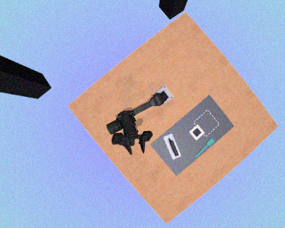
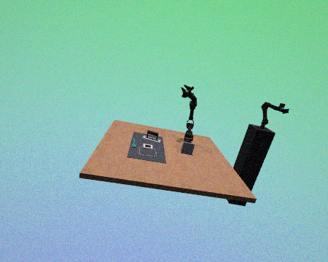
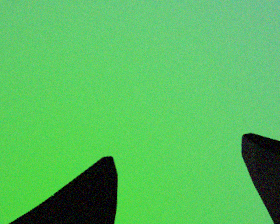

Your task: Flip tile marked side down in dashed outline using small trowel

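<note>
The teal trowel (image 1: 204, 149) (image 2: 134, 143) lies on the grey mat (image 1: 187, 159) (image 2: 158, 157) near its long edge, apart from the tile. The tile (image 1: 197, 132) (image 2: 147, 145) lies flat, a pale square with a dark centre facing up. It overlaps one side of the dashed outline (image 1: 213, 116), with most of it outside. My gripper (image 1: 137, 152) (image 2: 184, 86) (image 3: 179, 156) is open and empty, raised high above the table and away from the mat. Only its two black fingertips and plain background show in the wrist view.
A white plate (image 1: 167, 139) with an upright black piece (image 1: 173, 147) (image 2: 152, 135) stands at the mat's end nearer my gripper. Black posts (image 1: 22, 77) (image 1: 172, 7) stand beyond the table (image 1: 190, 47) (image 2: 109, 164). Another arm (image 2: 265, 110) stands on a black pillar (image 2: 255, 149).
</note>
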